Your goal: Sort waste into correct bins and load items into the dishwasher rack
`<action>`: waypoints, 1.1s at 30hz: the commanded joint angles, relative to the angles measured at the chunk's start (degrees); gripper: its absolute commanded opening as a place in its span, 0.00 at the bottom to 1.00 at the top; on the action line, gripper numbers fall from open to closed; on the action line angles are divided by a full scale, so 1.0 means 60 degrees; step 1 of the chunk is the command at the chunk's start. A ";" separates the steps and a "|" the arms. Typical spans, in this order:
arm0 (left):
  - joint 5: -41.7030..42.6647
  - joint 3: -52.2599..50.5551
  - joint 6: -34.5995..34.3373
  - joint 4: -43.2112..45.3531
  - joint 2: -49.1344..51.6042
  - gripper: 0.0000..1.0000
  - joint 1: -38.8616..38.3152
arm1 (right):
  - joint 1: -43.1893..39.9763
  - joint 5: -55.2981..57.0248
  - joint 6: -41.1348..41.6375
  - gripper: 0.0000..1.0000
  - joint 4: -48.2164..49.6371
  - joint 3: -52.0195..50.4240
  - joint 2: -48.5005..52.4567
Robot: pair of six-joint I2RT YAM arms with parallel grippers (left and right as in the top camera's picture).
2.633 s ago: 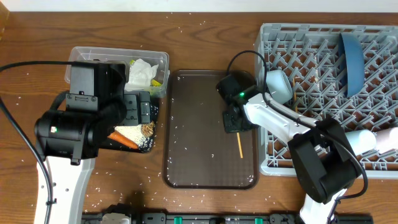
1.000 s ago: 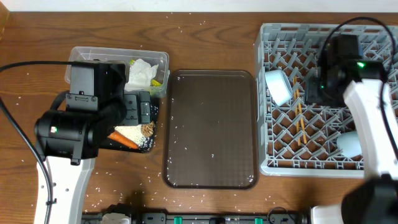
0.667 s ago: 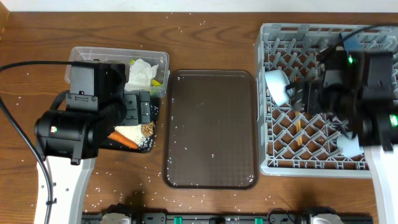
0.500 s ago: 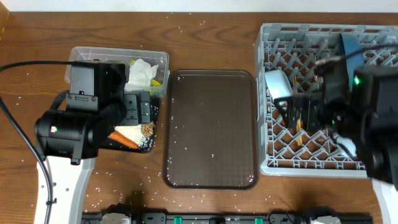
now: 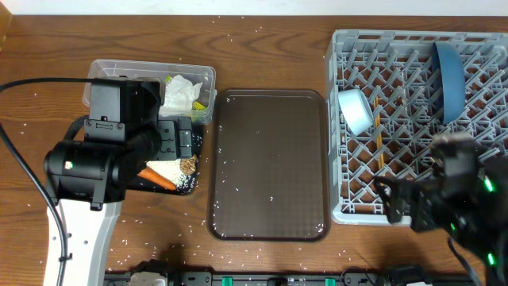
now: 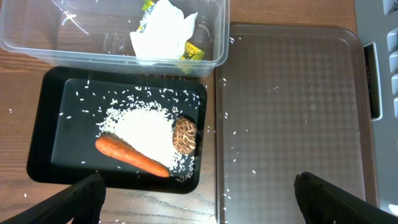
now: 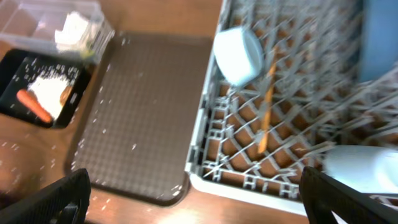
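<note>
The grey dishwasher rack holds an upright dark-blue plate, a light-blue cup on its side and wooden chopsticks lying on the lattice. A white cup shows in the rack's near corner. My right gripper hangs open and empty over the rack's front edge. My left gripper is open above the black tray, which holds rice, a carrot piece and a brown lump. The clear tub holds the tissue and the wrapper.
A dark-brown serving tray lies between the bins and the rack, with only rice grains on it. Loose rice is scattered over the wooden table. My left arm's body covers part of the bins in the overhead view.
My right arm carried a chopstick from the brown tray to the rack, opened its jaws, and drew back to the rack's front edge. The left arm has not moved.
</note>
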 commanded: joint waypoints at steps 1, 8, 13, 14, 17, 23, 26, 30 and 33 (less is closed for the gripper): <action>0.0033 0.0084 -0.0044 -0.0022 0.0040 0.98 -0.0015 | -0.0095 0.0707 -0.0590 0.99 0.0168 0.0033 -0.0805; 0.0033 0.0084 -0.0047 -0.0022 0.0040 0.98 -0.0015 | -0.0973 0.0725 -0.2379 0.99 0.1712 -0.1151 -0.2798; 0.0033 0.0084 -0.0047 -0.0018 0.0040 0.98 -0.0015 | -0.1665 0.0725 -0.3242 0.99 0.3005 -0.3045 -0.4113; 0.0033 0.0084 -0.0047 -0.0022 0.0040 0.98 -0.0015 | -0.1759 0.0714 -0.3322 0.99 0.3377 -0.3548 -0.4375; 0.0033 0.0084 -0.0047 -0.0022 0.0040 0.98 -0.0015 | -0.1829 0.0619 -0.3315 0.99 0.4605 -0.5122 -0.5082; 0.0029 0.0084 -0.0047 -0.0022 0.0040 0.98 -0.0015 | -0.1832 -0.0492 -0.3315 0.99 0.6772 -0.8353 -0.6320; 0.0033 0.0084 -0.0044 -0.0022 0.0040 0.98 -0.0015 | -0.1832 -0.0987 -0.3315 0.99 0.7603 -0.9617 -0.6889; 0.0033 0.0084 -0.0047 -0.0022 0.0040 0.98 -0.0015 | -0.1832 -0.1042 -0.3315 0.99 0.8684 -1.1089 -0.7548; 0.0033 0.0084 -0.0044 -0.0022 0.0040 0.98 -0.0015 | -0.1829 -0.1038 -0.3315 0.99 0.9457 -1.1948 -0.7759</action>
